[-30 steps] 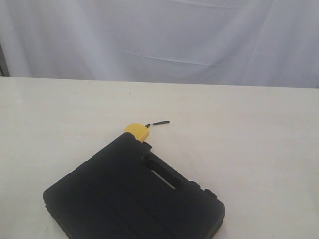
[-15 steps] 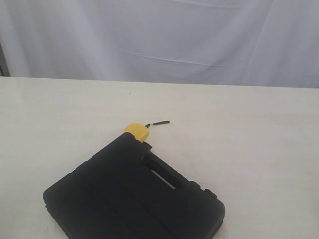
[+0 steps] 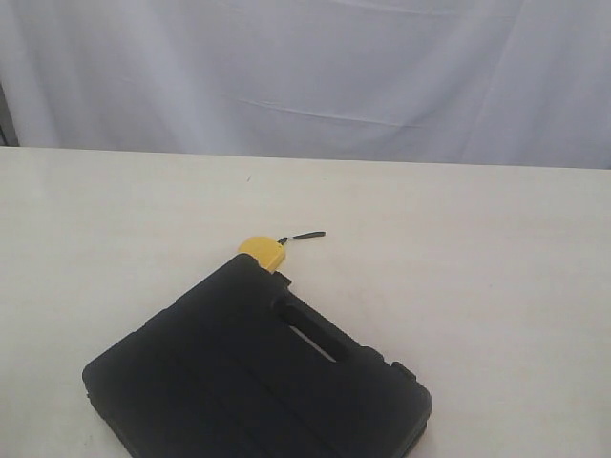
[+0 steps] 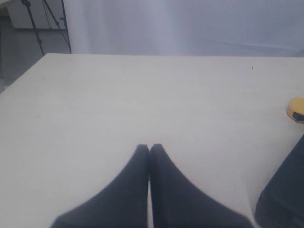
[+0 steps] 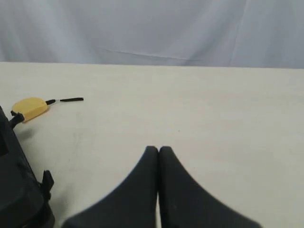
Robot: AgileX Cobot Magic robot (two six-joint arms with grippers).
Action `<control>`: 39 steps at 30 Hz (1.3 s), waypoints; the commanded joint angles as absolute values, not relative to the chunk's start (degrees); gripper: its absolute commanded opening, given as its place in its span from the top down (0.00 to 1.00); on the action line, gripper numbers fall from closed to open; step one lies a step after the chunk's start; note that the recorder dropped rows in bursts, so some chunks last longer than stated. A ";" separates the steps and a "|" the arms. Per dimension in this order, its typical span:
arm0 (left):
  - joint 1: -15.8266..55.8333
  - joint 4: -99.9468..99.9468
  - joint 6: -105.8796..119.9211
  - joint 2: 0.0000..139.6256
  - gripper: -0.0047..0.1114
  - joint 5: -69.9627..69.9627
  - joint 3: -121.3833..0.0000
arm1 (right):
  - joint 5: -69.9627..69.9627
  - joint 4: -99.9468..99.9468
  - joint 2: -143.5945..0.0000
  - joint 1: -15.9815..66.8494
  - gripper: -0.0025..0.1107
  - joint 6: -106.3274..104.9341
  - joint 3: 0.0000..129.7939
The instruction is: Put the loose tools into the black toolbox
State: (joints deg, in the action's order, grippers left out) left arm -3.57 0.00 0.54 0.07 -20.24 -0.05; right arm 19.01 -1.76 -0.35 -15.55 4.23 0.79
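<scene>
white curtain (image 3: 305, 76): hangs behind the whole scene as a plain backdrop.
table (image 3: 496, 286): pale top, bare across most of its surface, so both arms have free room on either side.
black toolbox (image 3: 239, 382): lies flat and closed near the front edge, set at an angle, with its handle slot (image 3: 310, 329) toward the right side. with the lid down nothing can go in, so opening it looks like the first job.
left gripper (image 4: 149, 148): fingers pressed together with no gap and nothing between them. it hangs over bare table to the left of the toolbox, seemingly waiting.
right gripper (image 5: 158, 149): likewise pinched closed and empty, over bare table to the right of the toolbox.
yellow tape measure (image 3: 260, 250): the only loose tool in sight. it sits on the table touching or just beside the toolbox's far corner, partly hidden by it, outside the case.
black wrist strap (image 3: 310, 234): trails from the tape measure across the table, away from the toolbox.
other tools: none visible in any view. whether they are inside the closed case cannot be told.
</scene>
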 commanded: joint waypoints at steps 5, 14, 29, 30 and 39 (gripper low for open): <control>-3.31 0.00 0.41 0.00 0.96 -19.62 0.00 | 20.87 -1.47 0.00 -15.90 0.98 6.48 0.00; -3.31 0.00 0.41 0.00 0.96 -19.62 0.00 | 20.21 -1.47 0.00 -15.90 0.98 6.26 0.00; -3.31 0.00 0.41 0.00 0.96 -19.62 0.00 | 20.21 -1.34 0.00 -15.90 0.98 6.26 0.00; -3.31 0.00 0.41 0.00 0.96 -19.62 0.00 | 20.21 -1.34 0.00 -15.90 0.98 6.26 0.00; -3.31 0.00 0.41 0.00 0.96 -19.62 0.00 | 20.21 -1.34 0.00 -15.90 0.98 6.63 0.00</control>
